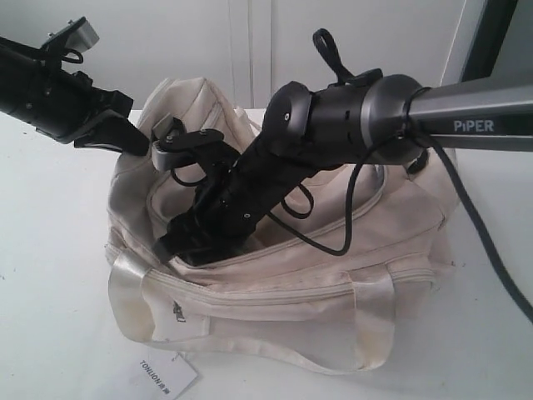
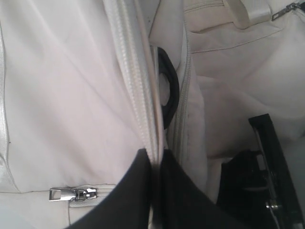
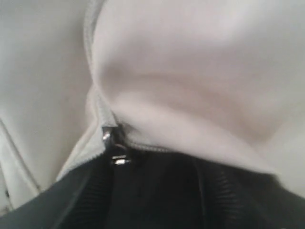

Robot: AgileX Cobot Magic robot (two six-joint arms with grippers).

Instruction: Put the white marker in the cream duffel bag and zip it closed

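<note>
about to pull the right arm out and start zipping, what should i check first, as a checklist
1. left gripper gripping the cream duffel bag rim: ok, pinched on the zipper edge
2. white marker inside the bag: cannot tell, it shows in no view
3. right gripper released and empty: cannot tell, buried in the bag, wrist view blurred
4. right arm clear of the opening: not ok, it reaches into the mouth
5. top zipper closed: not ok, it gapes open
6. paper tag out of the way: ok, lies in front of the bag
</note>
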